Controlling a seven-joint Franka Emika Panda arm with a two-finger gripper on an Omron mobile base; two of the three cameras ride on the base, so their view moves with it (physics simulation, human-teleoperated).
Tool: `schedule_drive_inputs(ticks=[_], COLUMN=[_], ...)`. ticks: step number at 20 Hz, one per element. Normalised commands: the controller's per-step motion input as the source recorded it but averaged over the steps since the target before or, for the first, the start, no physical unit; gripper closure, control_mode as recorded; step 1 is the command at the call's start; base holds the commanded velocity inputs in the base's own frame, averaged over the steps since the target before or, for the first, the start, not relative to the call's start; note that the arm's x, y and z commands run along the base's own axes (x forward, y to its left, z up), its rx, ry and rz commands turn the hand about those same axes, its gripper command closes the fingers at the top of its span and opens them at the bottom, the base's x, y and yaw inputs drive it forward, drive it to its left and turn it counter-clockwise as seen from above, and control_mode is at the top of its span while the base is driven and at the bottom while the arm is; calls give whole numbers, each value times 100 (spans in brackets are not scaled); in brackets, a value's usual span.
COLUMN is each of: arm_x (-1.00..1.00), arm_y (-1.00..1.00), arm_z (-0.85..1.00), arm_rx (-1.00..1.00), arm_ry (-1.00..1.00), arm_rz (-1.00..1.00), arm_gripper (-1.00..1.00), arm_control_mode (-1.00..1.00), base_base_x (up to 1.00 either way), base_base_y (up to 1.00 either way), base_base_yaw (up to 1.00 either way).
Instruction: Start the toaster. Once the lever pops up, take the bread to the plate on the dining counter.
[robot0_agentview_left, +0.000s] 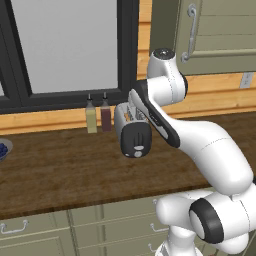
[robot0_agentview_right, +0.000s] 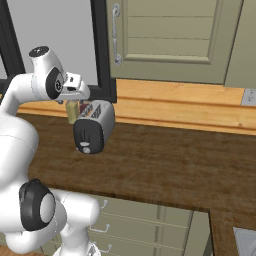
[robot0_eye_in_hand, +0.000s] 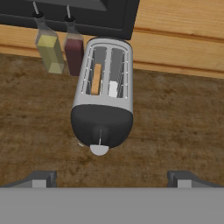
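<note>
**Hovering wide above the toaster**

Standing at the back of the dark wood worktop (robot0_eye_in_hand: 183, 127), two slim bottles (robot0_eye_in_hand: 49, 52) sit left of the rounded silver-grey toaster (robot0_eye_in_hand: 104, 98), golden-tan bread (robot0_eye_in_hand: 96, 79) in its left slot. The jaws (robot0_eye_in_hand: 111, 178) hang wide open, empty, just short of its black end face, probably lining up on the small pale lever (robot0_eye_in_hand: 100, 135).

Dark wood worktop (robot0_agentview_left: 60, 170) along wall, pale green drawer cabinets (robot0_agentview_left: 75, 232) with metal handles below. Black-framed window (robot0_agentview_left: 65, 47) with grey pane behind. Light wood plank wall (robot0_agentview_right: 190, 105). Green upper cabinet (robot0_agentview_right: 165, 35) with metal handle. Wall outlet (robot0_agentview_left: 246, 80) at right.
</note>
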Motion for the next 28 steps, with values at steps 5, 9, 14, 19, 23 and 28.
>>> schedule_drive_inputs(ticks=[5, 9, 14, 19, 23, 28], arm_x=[0, 0, 0, 0, 0, 0], arm_y=[0, 0, 0, 0, 0, 0], arm_z=[0, 0, 0, 0, 0, 0], arm_rx=[0, 0, 0, 0, 0, 0], arm_ry=[0, 0, 0, 0, 0, 0], arm_rz=[0, 0, 0, 0, 0, 0], arm_gripper=[-100, -100, -100, -100, -100, -100], arm_control_mode=[-100, -100, -100, -100, -100, -100], base_base_x=[0, 0, 0, 0, 0, 0], base_base_y=[0, 0, 0, 0, 0, 0], base_base_yaw=[0, 0, 0, 0, 0, 0])
